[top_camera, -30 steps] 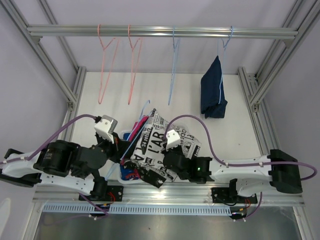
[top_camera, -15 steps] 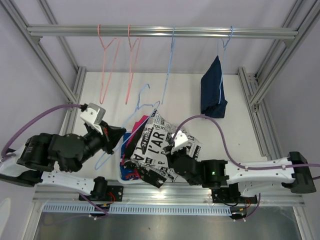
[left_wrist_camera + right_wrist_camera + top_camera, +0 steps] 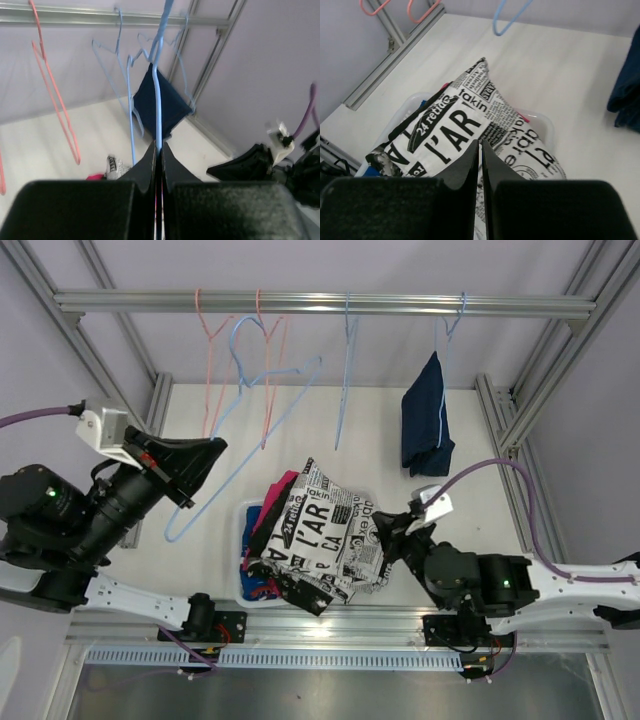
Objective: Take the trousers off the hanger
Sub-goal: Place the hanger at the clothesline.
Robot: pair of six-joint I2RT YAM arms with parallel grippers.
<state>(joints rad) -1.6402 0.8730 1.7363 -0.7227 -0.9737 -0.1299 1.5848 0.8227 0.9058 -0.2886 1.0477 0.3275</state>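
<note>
Trousers (image 3: pixel 325 530) in white print heaped on the tub (image 3: pixel 543 121); right end effector (image 3: pixel 480 147) shut, empty. Left end effector (image 3: pixel 157 150) clamped on bare blue hanger (image 3: pixel 158 100), raised probably for rehanging.

"L'AR" in large black letters, "24 retire" and "lakin" smaller, all on the white printed trousers (image 3: pixel 496 116).

white table (image 3: pixel 480 490), aluminium frame rail (image 3: pixel 150 302) (overhead), pale lilac walls (image 3: pixel 300 265)
</note>
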